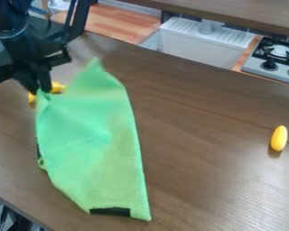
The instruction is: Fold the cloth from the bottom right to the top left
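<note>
The black gripper (41, 88) is at the upper left, pointing down at the upper left corner of the green cloth (92, 135). Its tips meet the cloth there, and the fabric puckers around them, pinched between them. From that point the cloth spreads down and to the right over the brown table, with a peak at its top and a narrow lower end. A black patch lies along the bottom edge, and a small loop shows on the left edge.
A yellow object (58, 87) lies behind the gripper, partly hidden. Another yellow, oval object (279, 138) rests on the table (201, 135) at the right. Beyond the table's back edge are a white sink (198, 45) and a stove (277, 58).
</note>
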`<state>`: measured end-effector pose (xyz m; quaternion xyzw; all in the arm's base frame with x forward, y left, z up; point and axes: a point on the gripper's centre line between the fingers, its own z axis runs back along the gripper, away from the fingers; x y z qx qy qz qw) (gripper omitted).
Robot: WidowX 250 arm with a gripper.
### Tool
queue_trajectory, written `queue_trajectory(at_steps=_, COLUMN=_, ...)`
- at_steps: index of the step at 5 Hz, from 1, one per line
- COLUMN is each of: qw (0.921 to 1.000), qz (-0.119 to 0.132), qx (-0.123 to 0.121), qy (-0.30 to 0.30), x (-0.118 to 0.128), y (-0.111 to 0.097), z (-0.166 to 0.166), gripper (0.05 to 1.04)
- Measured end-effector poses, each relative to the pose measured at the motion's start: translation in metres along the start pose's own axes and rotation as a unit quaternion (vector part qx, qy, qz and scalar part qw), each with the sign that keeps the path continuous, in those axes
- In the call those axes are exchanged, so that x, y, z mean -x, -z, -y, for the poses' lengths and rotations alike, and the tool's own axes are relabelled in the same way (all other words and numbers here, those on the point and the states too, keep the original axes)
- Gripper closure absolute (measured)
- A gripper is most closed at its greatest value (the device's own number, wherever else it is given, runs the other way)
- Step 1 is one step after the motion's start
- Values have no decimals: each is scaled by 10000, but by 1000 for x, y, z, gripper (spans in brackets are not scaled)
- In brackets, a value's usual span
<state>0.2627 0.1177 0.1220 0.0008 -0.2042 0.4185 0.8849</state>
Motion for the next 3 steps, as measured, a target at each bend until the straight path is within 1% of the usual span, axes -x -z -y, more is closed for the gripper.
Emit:
queue_trajectory(at_steps=1, qw=9972, qz=-189, qx=-650, qy=-317, x=-5, y=7, z=-11, gripper=641)
queue_trajectory(at_steps=2, qw=9928, qz=-441, qx=-1069, qy=-319, x=-7, y=5, z=-5, gripper=329)
queue_trajectory(at_steps=3, qw=9927, qz=-508, qx=-1065, qy=-265, x=-3, y=-4, z=12, gripper=90)
